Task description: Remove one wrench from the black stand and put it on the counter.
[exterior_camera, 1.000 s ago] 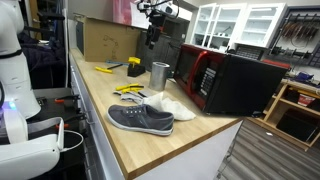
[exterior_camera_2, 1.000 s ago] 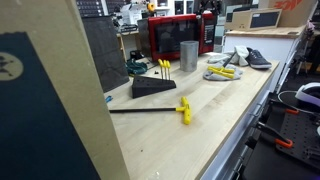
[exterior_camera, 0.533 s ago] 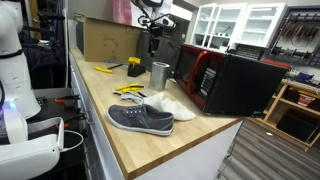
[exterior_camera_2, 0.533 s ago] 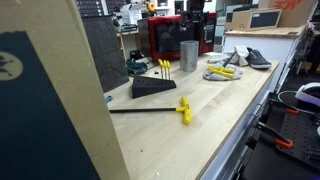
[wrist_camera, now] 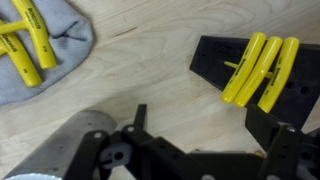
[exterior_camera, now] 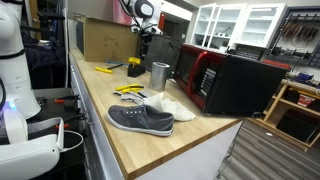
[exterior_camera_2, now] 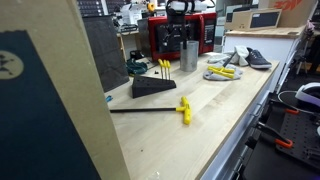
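Three yellow wrenches (wrist_camera: 258, 70) still sit in the small black block-shaped stand (wrist_camera: 212, 58); the black gripper (wrist_camera: 200, 140), fingers (wrist_camera: 138, 118) spread, has swung nearer, nothing grasped yet.

A white arm (exterior_camera: 141, 10) with dark joints ends in a matte black, angular-linked gripper (wrist_camera: 198, 125).

black stand (wrist_camera: 212, 58), yellow wrenches (wrist_camera: 258, 70), grey cloth (wrist_camera: 72, 40)
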`<state>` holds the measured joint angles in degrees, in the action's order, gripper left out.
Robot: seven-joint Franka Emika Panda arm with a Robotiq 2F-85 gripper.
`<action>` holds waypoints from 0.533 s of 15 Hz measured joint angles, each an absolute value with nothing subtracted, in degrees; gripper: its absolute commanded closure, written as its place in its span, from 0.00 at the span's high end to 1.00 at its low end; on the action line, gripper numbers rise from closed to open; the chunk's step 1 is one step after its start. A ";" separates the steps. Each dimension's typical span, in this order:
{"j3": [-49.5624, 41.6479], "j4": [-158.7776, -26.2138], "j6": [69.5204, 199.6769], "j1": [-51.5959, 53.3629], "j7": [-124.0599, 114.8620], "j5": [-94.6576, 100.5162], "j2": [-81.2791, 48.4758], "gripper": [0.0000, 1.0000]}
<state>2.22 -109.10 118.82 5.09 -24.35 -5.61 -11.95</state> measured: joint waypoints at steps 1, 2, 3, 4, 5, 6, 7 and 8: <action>2.38 -108.73 119.07 5.65 -25.25 -5.58 -12.57 1.00; 2.43 -108.33 119.29 6.16 -25.88 -5.58 -13.13 1.00; 2.45 -107.81 119.35 6.62 -26.45 -5.57 -13.59 1.00; 2.48 -107.27 119.36 7.03 -26.69 -5.57 -13.90 1.00; 2.53 -106.72 119.36 7.46 -27.09 -5.58 -14.15 1.00; 2.59 -106.17 119.36 7.90 -27.32 -5.58 -14.35 1.00; 2.73 -105.66 119.36 8.30 -27.39 -5.63 -14.56 1.00; 2.96 -105.19 119.36 8.63 -27.40 -5.72 -14.82 1.00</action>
<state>2.96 -105.19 119.36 8.63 -27.40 -5.72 -14.82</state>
